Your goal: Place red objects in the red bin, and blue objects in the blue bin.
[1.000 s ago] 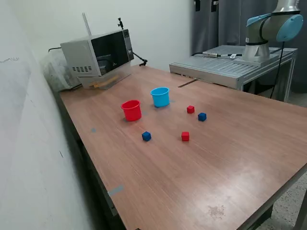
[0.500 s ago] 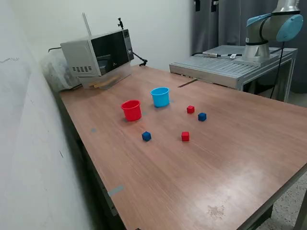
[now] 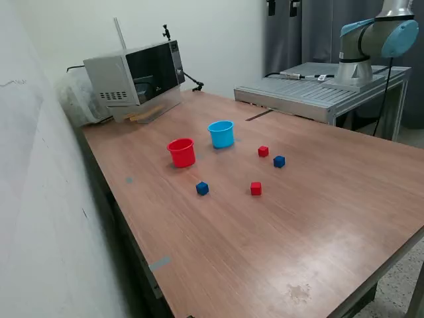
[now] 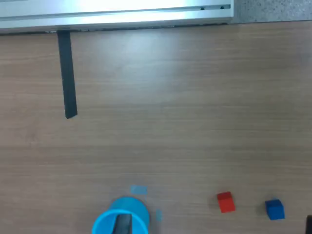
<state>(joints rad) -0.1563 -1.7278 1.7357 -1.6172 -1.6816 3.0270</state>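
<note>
On the wooden table, the red bin (image 3: 181,152) and the light blue bin (image 3: 222,134) stand upright side by side. One red cube (image 3: 263,151) lies beside a dark blue cube (image 3: 279,161). Nearer the front lie a second red cube (image 3: 256,189) and a second blue cube (image 3: 202,189). The wrist view looks down from high up on the blue bin (image 4: 105,222), a red cube (image 4: 225,202) and a blue cube (image 4: 275,208). Two dark fingertips (image 4: 123,225) of my gripper (image 4: 216,228) poke into that picture's edge, far apart, with nothing between them. In the exterior view only the gripper's fingertips show, at the top edge.
A microwave (image 3: 136,79) sits at the table's far corner by the wall. A raised metal platform (image 3: 318,89) carries the arm's base (image 3: 371,40) at the back on the exterior view's right. A black tape strip (image 4: 67,73) lies on the wood.
</note>
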